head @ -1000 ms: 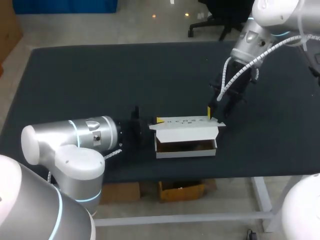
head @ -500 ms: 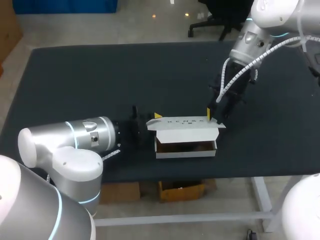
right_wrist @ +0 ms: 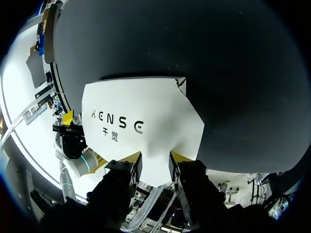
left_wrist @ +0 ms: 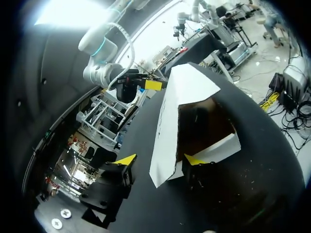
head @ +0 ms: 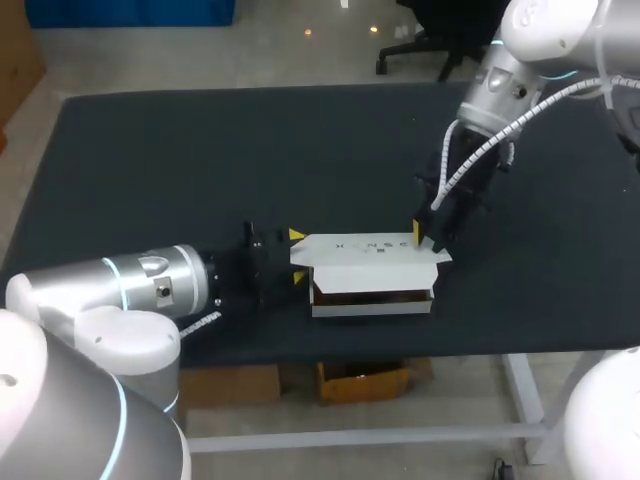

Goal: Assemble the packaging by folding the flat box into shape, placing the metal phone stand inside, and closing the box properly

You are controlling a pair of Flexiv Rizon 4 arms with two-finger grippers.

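Observation:
The white box (head: 372, 301) stands near the table's front edge, its lid (head: 365, 255) tilted over the brown, dim inside. No phone stand can be made out. My right gripper (head: 421, 236) is at the lid's right end, and in the right wrist view this gripper (right_wrist: 154, 158) is part open, with the lid's (right_wrist: 141, 121) end between its fingertips. My left gripper (head: 298, 257) is open at the box's left end. In the left wrist view the box's (left_wrist: 182, 97) near corner lies between the spread fingertips (left_wrist: 124, 159) of that gripper (left_wrist: 159, 160).
The dark table (head: 200, 150) stretches wide behind and to both sides of the box. Its front edge runs just below the box. My left arm's grey body (head: 120, 290) lies low along the front left.
My left gripper has opened, let go of the lid's left end and drawn back a little to the left. The right gripper has stayed put on the lid.

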